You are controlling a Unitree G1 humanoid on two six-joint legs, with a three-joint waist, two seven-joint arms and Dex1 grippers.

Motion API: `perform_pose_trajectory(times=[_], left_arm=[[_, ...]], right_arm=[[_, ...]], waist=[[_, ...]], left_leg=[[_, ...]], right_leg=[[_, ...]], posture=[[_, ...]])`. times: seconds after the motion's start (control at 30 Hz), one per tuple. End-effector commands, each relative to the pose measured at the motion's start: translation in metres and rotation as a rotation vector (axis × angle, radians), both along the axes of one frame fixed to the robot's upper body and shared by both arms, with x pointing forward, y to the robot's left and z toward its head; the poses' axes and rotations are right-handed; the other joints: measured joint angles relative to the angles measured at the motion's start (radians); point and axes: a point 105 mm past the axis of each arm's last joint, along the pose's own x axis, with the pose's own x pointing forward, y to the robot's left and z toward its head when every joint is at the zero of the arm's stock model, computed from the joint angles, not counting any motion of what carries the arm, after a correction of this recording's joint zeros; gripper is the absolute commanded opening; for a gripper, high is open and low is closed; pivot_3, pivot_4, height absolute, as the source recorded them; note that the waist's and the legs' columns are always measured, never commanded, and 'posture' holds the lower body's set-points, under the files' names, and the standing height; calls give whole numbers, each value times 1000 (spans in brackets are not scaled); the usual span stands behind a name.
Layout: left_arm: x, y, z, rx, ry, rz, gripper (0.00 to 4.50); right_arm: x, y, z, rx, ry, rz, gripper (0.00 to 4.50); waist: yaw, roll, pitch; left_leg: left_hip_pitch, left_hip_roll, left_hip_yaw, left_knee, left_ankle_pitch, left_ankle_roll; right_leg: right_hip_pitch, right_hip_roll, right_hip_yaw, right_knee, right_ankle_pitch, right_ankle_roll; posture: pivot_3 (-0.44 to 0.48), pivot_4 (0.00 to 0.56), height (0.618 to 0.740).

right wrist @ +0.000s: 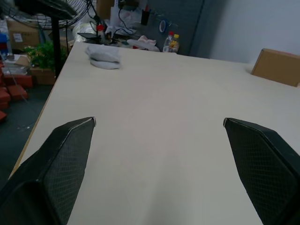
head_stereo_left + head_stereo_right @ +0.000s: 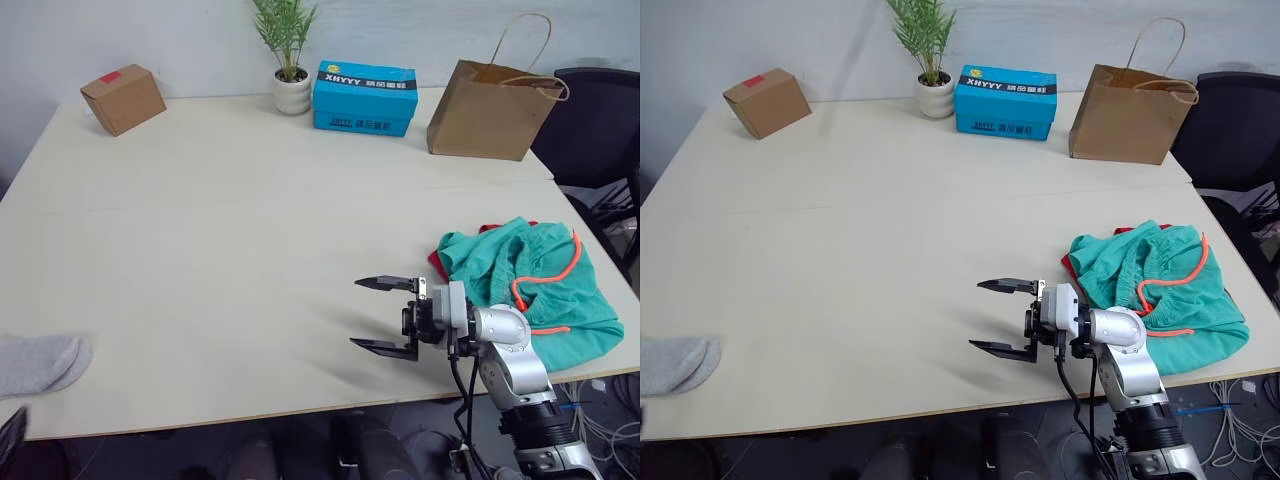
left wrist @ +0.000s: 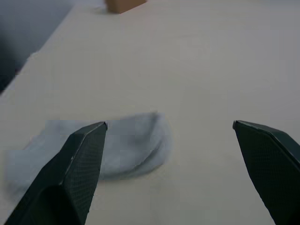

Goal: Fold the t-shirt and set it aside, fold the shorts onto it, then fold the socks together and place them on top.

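Left eye view shows the socks (image 2: 40,362) just ahead of the open left end effector (image 3: 171,136), likely for pickup, while the open, empty right end effector (image 2: 385,315) hovers with the shorts (image 2: 530,285) heaped behind it.

A wide pale wooden table (image 2: 230,220) is filling most of the frame, running up to a plain light grey wall (image 2: 180,40) across the top. At the upper right a dark office chair (image 2: 600,120) is standing beside the table's edge. Cables (image 2: 610,400) are lying on the floor at the lower right. In the right wrist view, a black standing fan (image 1: 51,11) is showing at the upper left, and a dark grey partition (image 1: 187,23) is rising behind a cluttered surface at top centre.
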Motion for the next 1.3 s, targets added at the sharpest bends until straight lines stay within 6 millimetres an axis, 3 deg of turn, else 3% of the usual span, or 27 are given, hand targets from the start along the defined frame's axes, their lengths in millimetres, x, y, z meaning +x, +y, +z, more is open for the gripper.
perform_pose_trajectory(times=[0.03,0.13,0.17,0.23,0.33,0.43,0.63,0.83,1.17,1.3], left_arm=[[-27,18,7,25,12,136,4500],[-23,22,6,23,21,138,4500],[-21,21,5,20,28,127,4500],[-17,23,1,3,44,117,4500],[-15,24,-6,-36,81,101,4500],[2,17,-3,-8,112,12,4500],[60,6,11,193,252,-205,4500],[114,0,14,303,413,-322,4500],[147,-14,-22,223,615,-497,4500],[155,-19,-35,232,657,-553,3565]], right_arm=[[1,2,10,30,-16,-14,4463],[-2,3,10,20,-10,-6,4463],[-5,3,11,18,-8,7,4463],[-11,0,11,10,-10,31,4463],[-18,-7,11,-4,-11,44,4463],[-21,-11,18,26,1,28,4463],[-37,-7,27,32,5,79,4463],[-32,-3,30,34,-2,53,4463],[-33,-5,32,19,5,21,4463],[-30,-9,34,2,2,-8,4500]], waist=[[-2,7,5],[15,15,9],[31,15,9],[60,14,8],[79,17,10],[81,16,10],[85,18,11],[80,18,11],[54,18,11],[58,18,12]], left_leg=[[1,-7,-19,1,1,1],[-4,-23,-71,2,8,5],[-7,-26,-79,4,10,4],[-18,-24,-77,7,10,4],[-19,-25,-74,9,9,5],[-19,-24,-71,9,8,6],[-18,-23,-71,8,8,5],[-16,-24,-65,4,9,6],[-15,-24,-55,-2,10,6],[-14,-24,-55,0,10,6]], right_leg=[[12,-8,-17,-1,-4,1],[34,-27,-66,-10,-11,6],[27,-33,-76,-9,-13,7],[22,-33,-76,-6,-13,7],[22,-34,-75,-7,-12,8],[22,-34,-74,-8,-12,8],[21,-33,-73,-8,-12,8],[20,-33,-68,-7,-11,9],[14,-32,-60,-5,-11,9],[13,-33,-59,-2,-11,9]], posture=[[0,150,740],[0,150,740],[0,150,740],[0,150,740],[0,150,740],[0,150,740],[0,150,740],[0,150,740],[0,150,740],[0,150,740]])
